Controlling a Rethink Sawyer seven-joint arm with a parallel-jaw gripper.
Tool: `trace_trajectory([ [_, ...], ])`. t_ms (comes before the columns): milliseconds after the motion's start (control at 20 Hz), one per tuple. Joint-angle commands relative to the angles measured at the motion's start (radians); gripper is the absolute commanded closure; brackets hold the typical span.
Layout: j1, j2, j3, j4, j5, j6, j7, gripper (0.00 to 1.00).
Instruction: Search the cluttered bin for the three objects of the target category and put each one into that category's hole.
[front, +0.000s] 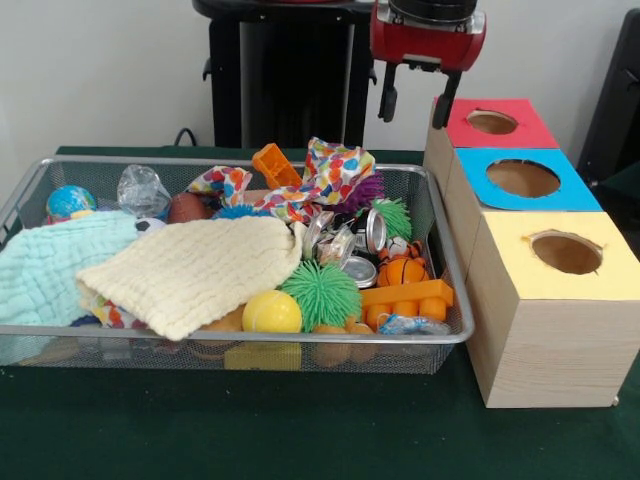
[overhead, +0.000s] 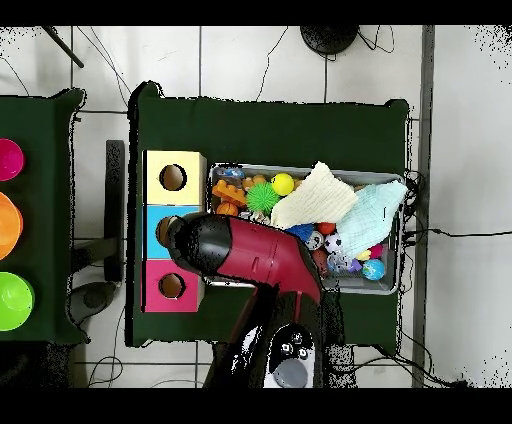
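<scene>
My fingers (front: 416, 103) apart, empty, hanging above blue-faced box; red-faced hole just beside it, mesh bin (front: 440, 230) alongside.

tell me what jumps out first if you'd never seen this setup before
The wire-mesh bin heaped with bright toys draws the eye first, with a pale yellow cloth and a mint green cloth draped across its front half. To its right in the front view stand three wooden boxes in a row, faced red, blue and yellow, each with a round hole. The red gripper hangs open above, near the blue box.
</scene>
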Motion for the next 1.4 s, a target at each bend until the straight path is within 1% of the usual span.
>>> trace_trajectory([
  [50, -0.001, 0.053, 0.099, -0.043, -0.036, -0.045, 0.098, 0.0],
  [250, -0.001, 0.076, 0.103, -0.065, -0.028, -0.044, 0.111, 0.0],
  [550, -0.02, 0.089, 0.123, -0.047, -0.02, -0.087, 0.1, 0.0],
  [1000, -0.055, 0.135, 0.158, -0.064, -0.022, -0.139, 0.083, 0.0],
  [1400, -0.066, 0.198, 0.161, -0.122, -0.03, -0.158, 0.09, 0.0],
])
